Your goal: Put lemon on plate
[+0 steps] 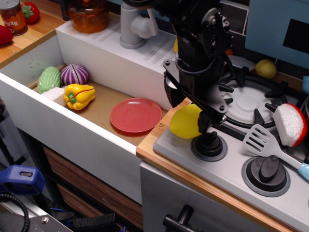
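The glossy yellow lemon [182, 123] lies on the front left corner of the grey toy stove, just right of the sink, and its right half is hidden by the arm. My black gripper [189, 107] has come down over it, with one finger [170, 91] at its back left and the other finger [204, 122] at its front right. The jaws stand spread on either side of the lemon. The flat red plate [135, 115] lies empty on the sink floor, to the left of the lemon and lower.
In the sink's far left corner lie a yellow bell pepper [78, 95], a purple onion [74, 74], a green vegetable [49, 79] and a white block [54, 94]. Stove knobs [209, 144] and a spatula [268, 144] sit right of the lemon. The faucet [131, 26] stands behind.
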Robot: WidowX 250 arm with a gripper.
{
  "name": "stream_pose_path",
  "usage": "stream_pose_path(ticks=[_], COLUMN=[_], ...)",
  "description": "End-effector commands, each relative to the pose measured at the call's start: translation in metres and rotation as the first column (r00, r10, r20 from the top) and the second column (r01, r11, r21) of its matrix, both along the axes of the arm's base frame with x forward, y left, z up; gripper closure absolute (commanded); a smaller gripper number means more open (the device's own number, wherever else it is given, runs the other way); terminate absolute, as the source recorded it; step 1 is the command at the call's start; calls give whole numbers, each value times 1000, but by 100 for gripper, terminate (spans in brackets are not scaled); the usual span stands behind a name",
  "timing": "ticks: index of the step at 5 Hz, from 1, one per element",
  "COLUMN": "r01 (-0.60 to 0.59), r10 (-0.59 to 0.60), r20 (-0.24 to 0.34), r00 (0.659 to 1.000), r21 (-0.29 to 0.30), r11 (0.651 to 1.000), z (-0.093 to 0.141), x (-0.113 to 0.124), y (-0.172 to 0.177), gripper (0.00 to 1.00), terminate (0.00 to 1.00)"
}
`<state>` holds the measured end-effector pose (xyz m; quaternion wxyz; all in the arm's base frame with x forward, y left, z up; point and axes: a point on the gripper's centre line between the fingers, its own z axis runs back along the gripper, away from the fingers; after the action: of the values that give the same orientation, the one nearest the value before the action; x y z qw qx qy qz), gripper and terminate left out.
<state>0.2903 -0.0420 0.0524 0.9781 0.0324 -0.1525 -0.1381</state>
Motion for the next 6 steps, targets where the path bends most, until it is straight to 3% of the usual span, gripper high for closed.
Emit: stream_pose_path(ticks=[1,3,4,6], r01=[-6,-37,-64,-37], r10=[7,37,63,39], r20=[26,12,-11,-47], r00=[1000,999,998,998], r21=[-34,-66,-42,38], r11=[999,997,997,999], z=[-5,-14,-11,19], x=[11,29,27,24], y=[0,-4,-2,26], gripper=[0,0,100,100], terminate=[0,0,0,0])
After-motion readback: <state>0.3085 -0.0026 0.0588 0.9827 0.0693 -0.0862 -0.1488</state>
